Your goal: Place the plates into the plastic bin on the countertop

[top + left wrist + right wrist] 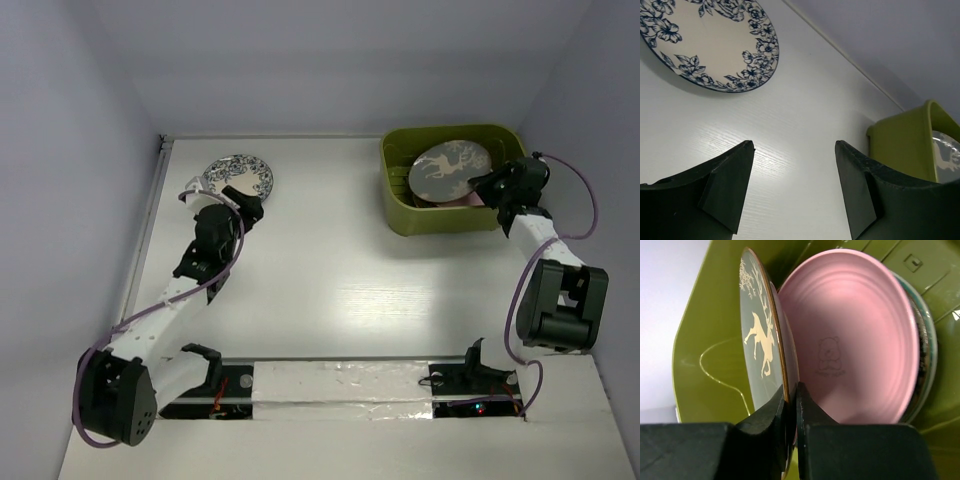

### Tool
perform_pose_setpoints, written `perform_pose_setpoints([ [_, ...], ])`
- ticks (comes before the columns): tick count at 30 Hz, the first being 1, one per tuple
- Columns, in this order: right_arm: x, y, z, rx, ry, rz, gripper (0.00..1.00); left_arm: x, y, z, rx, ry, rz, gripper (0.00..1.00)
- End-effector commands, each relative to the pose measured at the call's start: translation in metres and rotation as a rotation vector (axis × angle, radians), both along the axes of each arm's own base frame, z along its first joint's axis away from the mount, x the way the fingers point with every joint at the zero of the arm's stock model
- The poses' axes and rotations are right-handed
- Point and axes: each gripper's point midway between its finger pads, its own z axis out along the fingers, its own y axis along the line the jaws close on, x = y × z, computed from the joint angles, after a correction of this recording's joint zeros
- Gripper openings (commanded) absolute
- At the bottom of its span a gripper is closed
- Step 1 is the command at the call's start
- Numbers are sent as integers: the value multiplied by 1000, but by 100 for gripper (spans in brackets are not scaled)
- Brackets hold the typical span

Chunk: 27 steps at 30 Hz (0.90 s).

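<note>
Holding now: right gripper (791, 390) is pinched on the rim of the grey deer plate (760, 340), which sits inside the plastic bin (398, 215), angled away from the plate behind it.
Neighbours in the bin: a pink plate (850, 340) sits just behind the deer plate, with a teal-rimmed plate (928, 335) behind that.
Step in hand, as I judge it: laying the deer plate onto the pink one.
Doing it well: lower the gripped rim slowly, release only once the plate rests on the stack, then lift straight up past the bin's rim.
Risk: releasing at a tilt could clatter or chip the plates.
Left gripper (795, 145): jaws spread and holding nothing, well left of the bin, just beside the blue-white floral plate (710, 45) on the countertop (330, 270).
Left to do: that floral plate lies outside the bin.
</note>
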Motion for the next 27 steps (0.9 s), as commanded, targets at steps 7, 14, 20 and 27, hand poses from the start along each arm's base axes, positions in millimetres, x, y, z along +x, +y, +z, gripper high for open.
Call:
perform_pose_setpoints([
  [7, -1, -27, 61, -125, -151, -130, 86, 30, 21, -13, 24, 37, 127, 67],
  [14, -30, -52, 87, -199, -184, -291, 100, 45, 40, -41, 21, 108, 219, 66],
  [20, -44, -41, 99, -181, -235, -254, 80, 55, 65, -57, -64, 138, 287, 64],
  [27, -77, 38, 138, -95, -450, 39, 12, 85, 91, -81, -195, 187, 302, 58],
])
